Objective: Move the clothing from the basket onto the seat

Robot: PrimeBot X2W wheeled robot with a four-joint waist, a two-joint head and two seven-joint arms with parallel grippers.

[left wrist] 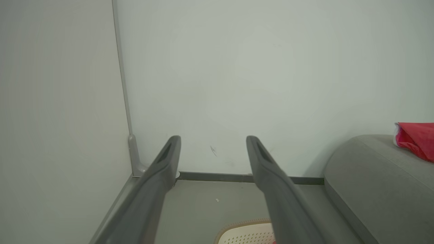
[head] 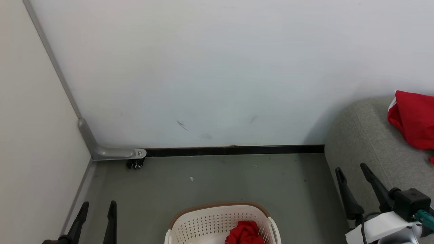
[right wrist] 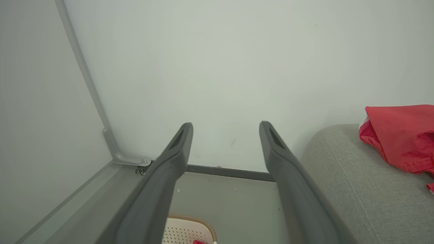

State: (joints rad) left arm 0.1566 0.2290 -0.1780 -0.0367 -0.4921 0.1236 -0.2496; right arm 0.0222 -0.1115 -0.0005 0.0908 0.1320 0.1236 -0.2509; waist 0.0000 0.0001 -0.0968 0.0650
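Below, crumpled red clothing (head: 244,234) sits in the perforated cream basket (head: 217,220); another red garment (head: 415,118) lies on the rounded grey woven seat (head: 362,135). Jaws spread on left gripper (head: 99,203) and right gripper (head: 351,167).

Long dark fingers (head: 346,195), tapered to points, are carried by the right gripper (head: 351,167) at four o'clock in the head view; behind them a black boxy block (head: 410,200), a teal connector (head: 426,217), a black cable (head: 362,227) and a glossy white shell (head: 383,230) are seen. Matching fingers, slotted near the tips, are fitted to the left gripper (head: 99,202) at seven o'clock
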